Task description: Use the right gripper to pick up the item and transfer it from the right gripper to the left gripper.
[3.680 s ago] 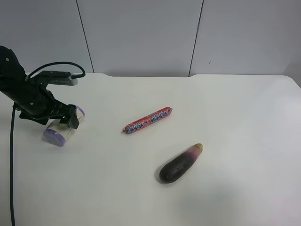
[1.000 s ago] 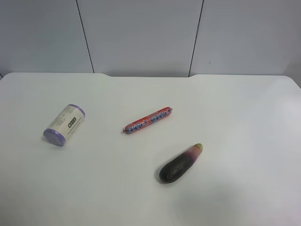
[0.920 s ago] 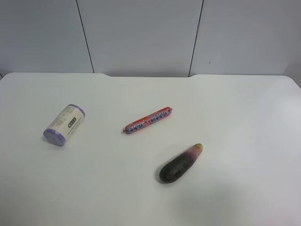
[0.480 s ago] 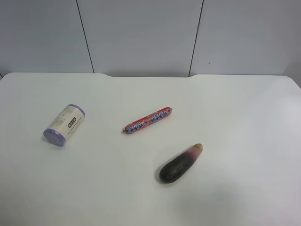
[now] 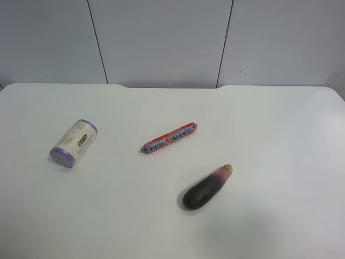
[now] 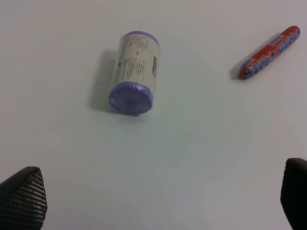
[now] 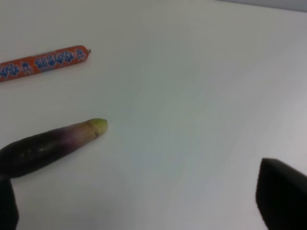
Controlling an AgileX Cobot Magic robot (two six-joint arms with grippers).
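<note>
The roll (image 5: 74,143) lies on its side on the table (image 5: 269,135), untouched. Both grippers, left (image 6: 153,201) and right (image 7: 144,211), stand spread and empty.

Three things are spread over the counter (image 5: 269,124), well apart from one another. The item (image 5: 74,143) lies on its side near the exterior high view's left, with bare surface all round it. The red sausage stick (image 5: 170,138) lies near the middle and the aubergine (image 5: 206,187) below it in that view; a wide gap is left between each pair. The counter at that view's right carries nothing.
</note>
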